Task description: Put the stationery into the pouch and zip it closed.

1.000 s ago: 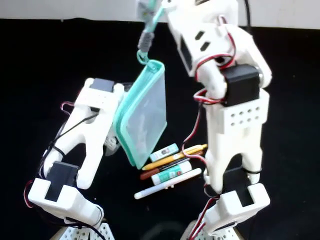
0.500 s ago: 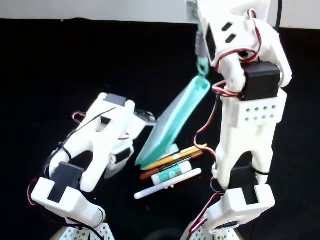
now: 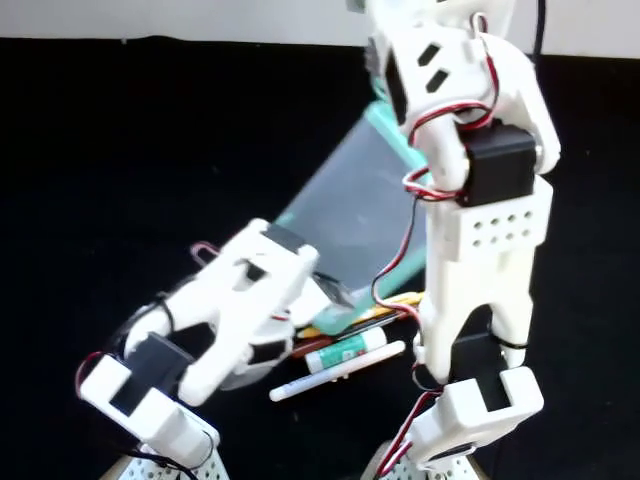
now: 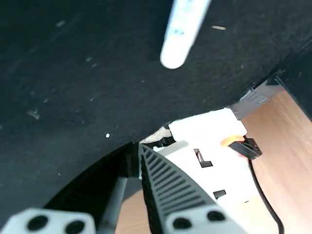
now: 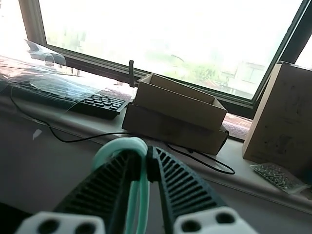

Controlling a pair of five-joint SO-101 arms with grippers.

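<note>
Right gripper (image 5: 141, 155): clenched on the teal looped pull-strap (image 5: 119, 146), held high above the table.
Pouch: a flat translucent plastic pouch with a teal zip edge (image 3: 345, 215). It hangs slanting down from the right gripper, and its low corner ends at the pile, just beside the left gripper. Whether its mouth is open cannot be told.
Left gripper (image 4: 138, 146): jaws pressed together with nothing between them, low over the table at the pouch-side end of the pile.
Stationery: a long white marker (image 3: 338, 372), a white glue stick with a green label (image 3: 345, 352) and a yellow pencil (image 3: 388, 302), all lying outside the pouch on the table, side by side.
Long axis: the sticks lie roughly parallel, running from the left gripper toward the right arm's lower links.
Ahead of the left tips: one rounded white stick end (image 4: 178, 29); which item it is cannot be told.
Nearer arm: the left; the right is occupied by the strap.
Coming move (judgement): the left jaws would have to part and close across one stick, in the crowded spot under the pouch's low corner.
Surface: black cloth table cover (image 3: 120, 150), flecked with lint.
Room: past the right gripper are a bright window, stacked brown cardboard boxes (image 5: 175, 109) and a black keyboard (image 5: 92, 100).
</note>
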